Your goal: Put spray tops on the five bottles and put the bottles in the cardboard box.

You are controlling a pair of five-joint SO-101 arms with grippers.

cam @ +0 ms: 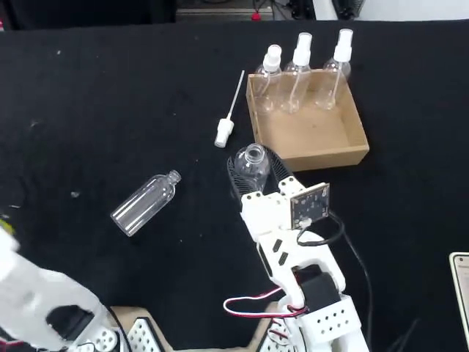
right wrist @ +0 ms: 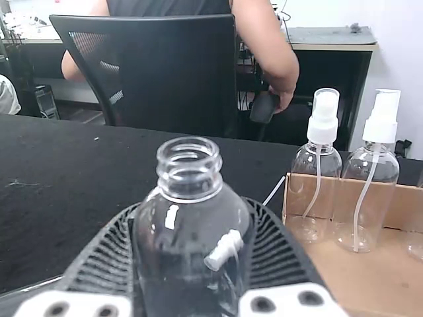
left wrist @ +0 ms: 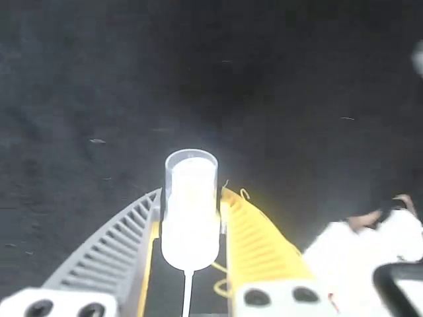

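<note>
Step in hand: capping the fourth bottle. The right pincer (right wrist: 192, 214) is clamped on an upright open bottle (cam: 253, 160), just beside the box (cam: 322, 150). The box holds three capped bottles (cam: 297, 77). The left pincer (left wrist: 190, 198) is clamped on a spray top (left wrist: 190, 221), tube pointing back. Next move, as judged: feed the tube into the open neck, align, and seat the top. A spare bottle (cam: 146, 203) and a loose top (cam: 225, 130) lie on the worktop (cam: 110, 95).
</note>
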